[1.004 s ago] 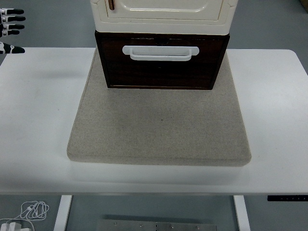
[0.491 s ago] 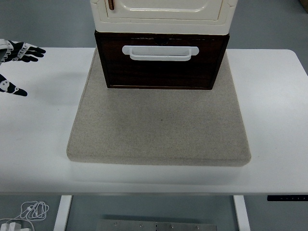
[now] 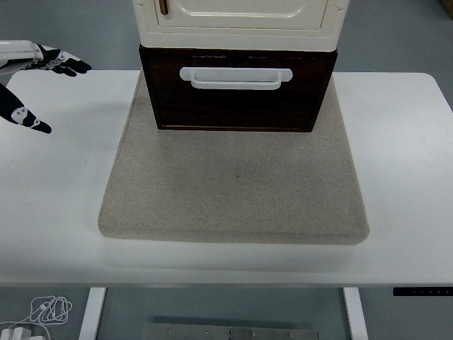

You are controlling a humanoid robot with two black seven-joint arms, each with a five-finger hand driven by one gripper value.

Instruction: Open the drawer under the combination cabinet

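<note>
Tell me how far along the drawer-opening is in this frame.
Nothing is done: the dark drawer sits closed under the cream cabinet. The left hand, fingers spread, is at the table's left edge, clear of the white handle. Reaching, gripping and pulling remain.

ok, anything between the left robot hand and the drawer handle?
Head view: no objects. From the left robot hand to the drawer handle lie only bare table, the beige mat's edge and the drawer front.

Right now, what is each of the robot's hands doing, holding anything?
Left hand: open, fingers spread, holding nothing, over the table's left side, apart from the drawer handle.
Right hand: not in view.
</note>
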